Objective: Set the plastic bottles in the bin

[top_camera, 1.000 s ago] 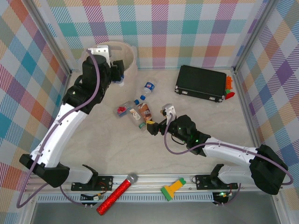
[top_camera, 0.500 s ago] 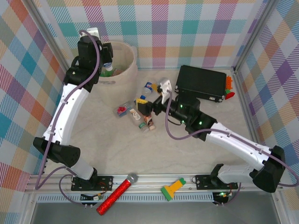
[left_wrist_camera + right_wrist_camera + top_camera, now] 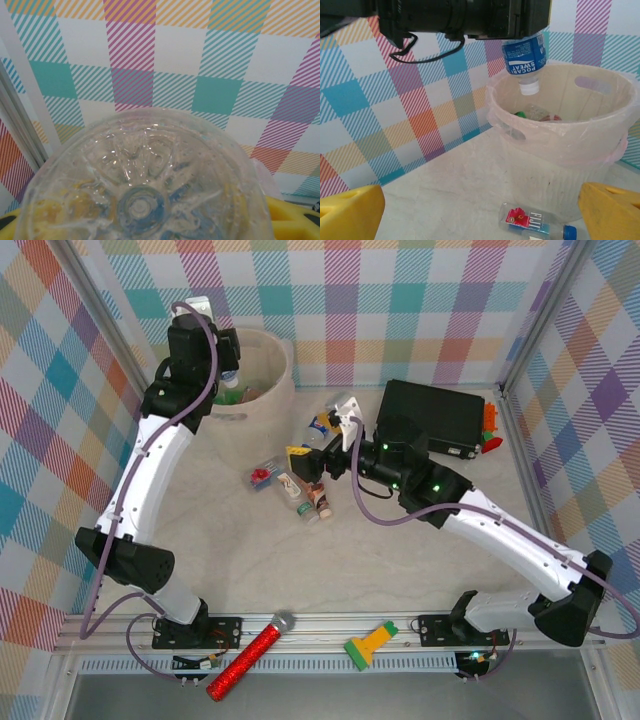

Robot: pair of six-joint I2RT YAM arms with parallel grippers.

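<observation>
My left gripper point(image 3: 226, 358) hangs above the cream bin point(image 3: 272, 405) and is shut on a clear plastic bottle point(image 3: 525, 52) with a blue label, held cap down over the bin's mouth point(image 3: 560, 145). The bottle's clear base point(image 3: 140, 190) is right in front of the left wrist camera. Other bottles lie inside the bin point(image 3: 535, 112). My right gripper point(image 3: 305, 462) is open, high over the table, with a group of bottles below it: a red-flowered one point(image 3: 265, 473) point(image 3: 535, 222), two more point(image 3: 292, 487) point(image 3: 318, 495), and one farther back point(image 3: 322, 423).
A flat black case point(image 3: 432, 417) lies at the back right with small orange and red items point(image 3: 490, 427) beside it. A red glitter microphone point(image 3: 250, 655) and a green-and-yellow tool point(image 3: 368, 643) rest on the front rail. Plaid walls enclose the table.
The left arm has shifted its bottle over the bin. The right arm has risen away from the bottles in the middle, its jaws still open.
</observation>
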